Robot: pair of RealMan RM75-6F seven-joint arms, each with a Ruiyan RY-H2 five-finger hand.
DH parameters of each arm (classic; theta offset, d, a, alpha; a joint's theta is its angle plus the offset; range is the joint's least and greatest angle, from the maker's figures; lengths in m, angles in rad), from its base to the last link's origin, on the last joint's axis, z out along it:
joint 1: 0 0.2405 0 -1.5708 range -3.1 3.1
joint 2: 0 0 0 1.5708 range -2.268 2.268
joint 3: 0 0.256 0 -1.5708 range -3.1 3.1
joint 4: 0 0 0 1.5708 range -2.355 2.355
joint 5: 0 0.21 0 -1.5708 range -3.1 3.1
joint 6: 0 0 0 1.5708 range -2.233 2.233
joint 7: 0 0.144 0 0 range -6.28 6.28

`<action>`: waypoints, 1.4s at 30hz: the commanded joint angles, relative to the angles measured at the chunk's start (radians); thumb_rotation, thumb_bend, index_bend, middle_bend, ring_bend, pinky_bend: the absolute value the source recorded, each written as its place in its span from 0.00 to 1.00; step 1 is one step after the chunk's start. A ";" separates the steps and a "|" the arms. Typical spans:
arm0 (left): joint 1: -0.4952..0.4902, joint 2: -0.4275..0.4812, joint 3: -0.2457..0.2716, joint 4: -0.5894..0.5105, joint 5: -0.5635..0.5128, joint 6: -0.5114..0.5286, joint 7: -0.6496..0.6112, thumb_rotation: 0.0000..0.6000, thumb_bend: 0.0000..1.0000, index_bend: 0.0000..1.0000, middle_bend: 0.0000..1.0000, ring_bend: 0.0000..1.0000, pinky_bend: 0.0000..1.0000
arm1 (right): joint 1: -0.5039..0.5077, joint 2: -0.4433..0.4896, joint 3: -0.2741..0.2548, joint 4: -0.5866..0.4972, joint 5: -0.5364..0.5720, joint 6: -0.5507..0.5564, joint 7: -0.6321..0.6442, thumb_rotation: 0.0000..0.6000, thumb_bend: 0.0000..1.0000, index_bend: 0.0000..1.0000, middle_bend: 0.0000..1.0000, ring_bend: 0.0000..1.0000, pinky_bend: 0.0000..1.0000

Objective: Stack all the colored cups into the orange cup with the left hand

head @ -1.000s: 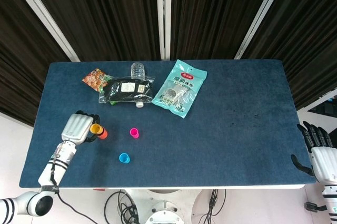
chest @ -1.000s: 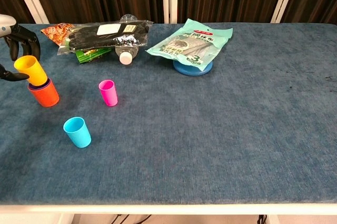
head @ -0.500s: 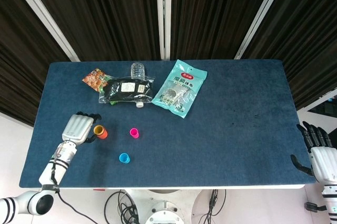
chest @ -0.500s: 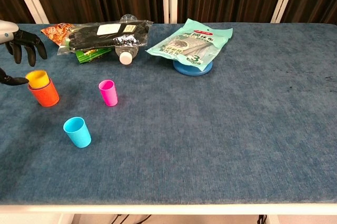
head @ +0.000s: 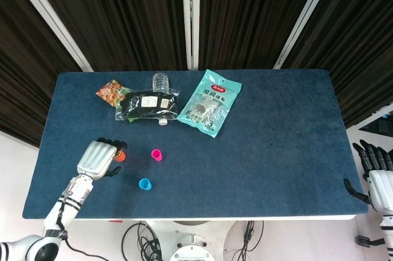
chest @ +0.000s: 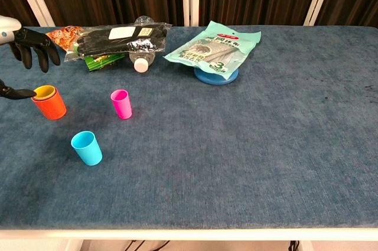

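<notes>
So the orange cup (chest: 48, 103) sits at the left edge of the chest view with a yellow cup (chest: 44, 91) seated inside it, only the yellow rim showing. Two cups are not nested yet: the pink cup (chest: 121, 104) just right of the stack, and the blue cup (chest: 87, 147) lower down, nearer the bottom of the frame, all on the blue surface (chest: 248, 144).

The left robot hand (head: 98, 158) hangs right over the orange stack in the head view, fingers spread and nothing in them. In the chest view you only get dark fingertips (chest: 36, 54) above the cup and a thumb tip beside it, not touching as far as I can tell. The right robot hand (head: 376, 176) is parked off the lower right corner, fingers apart, empty.

My read: yellow is done, and the blue cup is the next pick. That needs the left robot hand to shift right, come down around the blue cup without tipping it, then carry it back over the stack and line it up with the yellow rim.
</notes>
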 commanded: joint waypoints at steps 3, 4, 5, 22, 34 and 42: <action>0.024 -0.024 0.062 -0.063 0.063 0.019 0.084 1.00 0.23 0.33 0.36 0.37 0.34 | 0.000 0.009 0.006 -0.009 0.001 0.006 0.012 1.00 0.27 0.00 0.00 0.00 0.00; 0.026 -0.040 0.069 -0.056 0.066 0.012 0.083 1.00 0.23 0.33 0.36 0.36 0.35 | 0.000 0.011 0.008 -0.013 0.000 0.009 0.013 1.00 0.27 0.00 0.00 0.00 0.00; 0.027 -0.054 0.073 -0.046 0.066 0.009 0.085 1.00 0.23 0.33 0.36 0.36 0.35 | 0.000 0.013 0.009 -0.015 -0.001 0.011 0.013 1.00 0.27 0.00 0.00 0.00 0.00; 0.046 -0.203 0.100 0.061 0.110 -0.022 0.101 1.00 0.23 0.33 0.35 0.36 0.35 | -0.006 0.015 0.007 -0.020 0.000 0.014 0.013 1.00 0.27 0.00 0.00 0.00 0.00; 0.030 -0.233 0.078 0.102 0.123 -0.057 0.056 1.00 0.23 0.38 0.40 0.42 0.37 | -0.007 0.012 0.003 -0.011 0.005 0.006 0.018 1.00 0.27 0.00 0.00 0.00 0.00; 0.035 -0.256 0.064 0.136 0.123 -0.051 0.033 1.00 0.25 0.44 0.46 0.52 0.40 | -0.006 0.013 0.002 -0.005 0.006 0.000 0.023 1.00 0.27 0.00 0.00 0.00 0.00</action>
